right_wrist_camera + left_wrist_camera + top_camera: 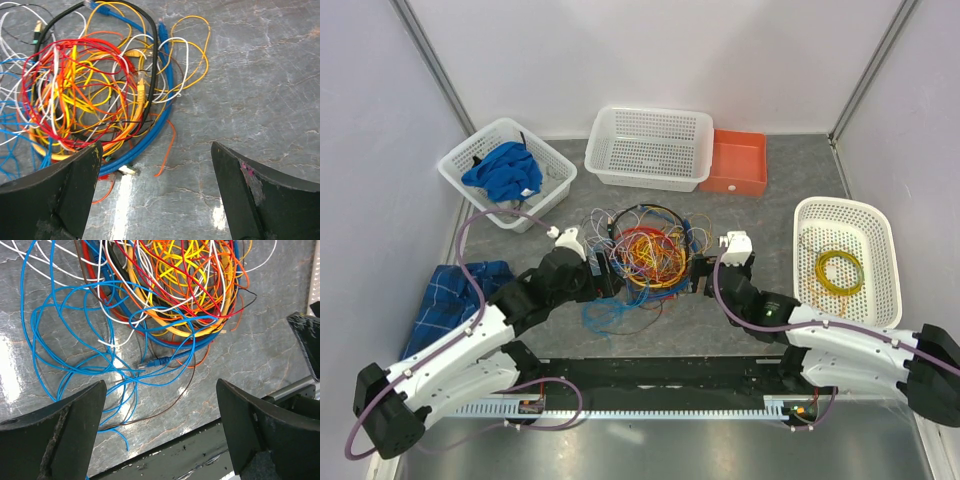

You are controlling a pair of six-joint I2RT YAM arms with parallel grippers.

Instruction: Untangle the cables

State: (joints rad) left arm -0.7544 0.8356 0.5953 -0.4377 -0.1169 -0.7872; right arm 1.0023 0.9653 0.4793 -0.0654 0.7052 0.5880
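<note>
A grey marbled table [790, 190] enclosed by pale walls is seen from the top external camera. The cables [645, 255] are bunched at the table's middle, between the two arms, with loose blue loops spilling toward the near left. The left gripper [605, 266] is held at the bunch's left edge and the right gripper [704, 272] at its right edge. At the far left a white basket [552, 170] holds a blue cloth [505, 170]; a second white basket [650, 148] and an orange tray [735, 162] are set along the far side. A third white basket [845, 215] at the right contains a coiled yellow cable [840, 270]. A plaid cloth [460, 295] is draped at the left. In the left wrist view the left gripper [160, 385] is spread wide with nothing held, just short of the cables [175, 290]; a blue plug [157, 361] lies between loops on the table. In the right wrist view the right gripper [156, 147] is likewise spread wide and empty, and the cables [95, 90] are seen beyond its left finger.
</note>
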